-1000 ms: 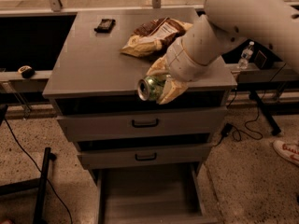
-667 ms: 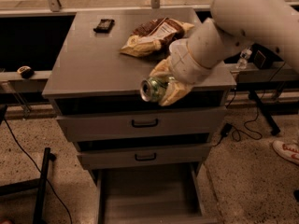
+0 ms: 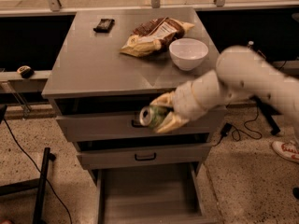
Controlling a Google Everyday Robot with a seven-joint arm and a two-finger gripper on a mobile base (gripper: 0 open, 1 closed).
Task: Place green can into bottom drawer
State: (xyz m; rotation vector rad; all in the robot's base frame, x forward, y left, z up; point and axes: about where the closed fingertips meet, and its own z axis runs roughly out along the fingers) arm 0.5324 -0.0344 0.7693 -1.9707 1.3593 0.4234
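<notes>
My gripper (image 3: 161,113) is shut on the green can (image 3: 152,116), holding it on its side with a silver end facing the camera. It hangs in front of the top drawer's face, below the cabinet top's front edge. The white arm reaches in from the right. The bottom drawer (image 3: 149,197) is pulled out at the foot of the cabinet, a grey tray with a bare floor, well below the can.
On the cabinet top (image 3: 93,64) lie a white bowl (image 3: 188,53), a brown and yellow snack bag (image 3: 154,34) and a small black object (image 3: 103,25). The two upper drawers (image 3: 145,155) stand slightly ajar. Cables and a shoe (image 3: 286,150) lie on the floor at right.
The arm has come almost straight down with the can, from the cabinet top's front edge to in front of the top drawer. The bowl is now uncovered.
</notes>
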